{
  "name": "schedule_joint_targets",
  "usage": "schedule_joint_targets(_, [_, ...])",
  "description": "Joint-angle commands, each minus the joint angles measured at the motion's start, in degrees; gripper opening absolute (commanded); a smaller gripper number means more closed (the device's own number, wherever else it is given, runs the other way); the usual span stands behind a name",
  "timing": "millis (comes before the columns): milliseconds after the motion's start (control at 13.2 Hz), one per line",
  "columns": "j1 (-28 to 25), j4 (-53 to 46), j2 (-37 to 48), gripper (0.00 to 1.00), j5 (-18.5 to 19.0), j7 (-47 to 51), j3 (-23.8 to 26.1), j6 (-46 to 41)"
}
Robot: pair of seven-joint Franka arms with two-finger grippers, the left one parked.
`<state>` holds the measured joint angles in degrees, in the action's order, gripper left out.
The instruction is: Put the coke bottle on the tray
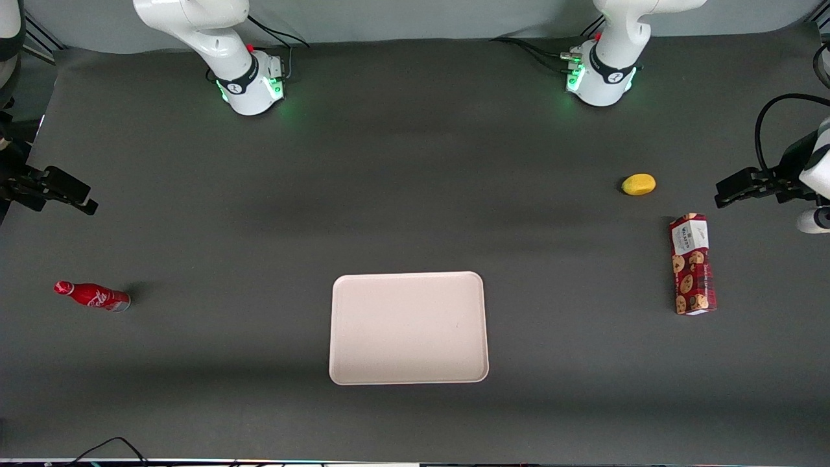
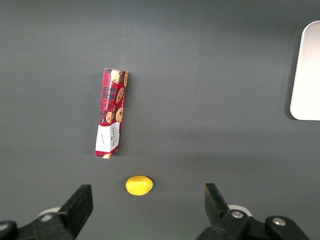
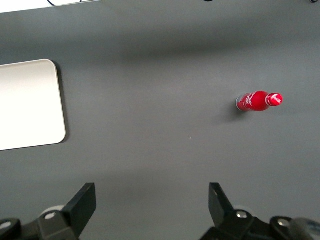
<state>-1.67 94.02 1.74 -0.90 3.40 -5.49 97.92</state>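
A small red coke bottle (image 1: pixel 92 296) stands at the working arm's end of the dark table (image 1: pixel 415 162), well apart from the central cream tray (image 1: pixel 408 373), while the gripper (image 1: pixel 65 191) hovers wide open and empty, so reaching down to grasp the bottle seems next.

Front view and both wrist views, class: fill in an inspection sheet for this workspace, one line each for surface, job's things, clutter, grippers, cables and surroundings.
Surface: dark grey table, matte.
Job's things: coke bottle stands toward the working arm's end, apart from everything; tray sits mid-table, nothing on it.
Clutter: cookie box and yellow lemon-like fruit toward the parked arm's end.
Grippers: right gripper above the table, fingers open, holding nothing; it is nearer the front camera than the bottle.
Cables: black cables at the arm bases and one at the table's near edge.
Surroundings: grey backdrop.
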Motion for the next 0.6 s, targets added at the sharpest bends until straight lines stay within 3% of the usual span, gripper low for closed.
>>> schedule_joint_targets(0, [0.4, 0.2, 0.9, 1.0, 1.3, 1.3, 0.5, 0.1])
schedule_joint_targets(528, [0.9, 0.5, 0.9, 1.0, 1.3, 1.9, 0.7, -1.5])
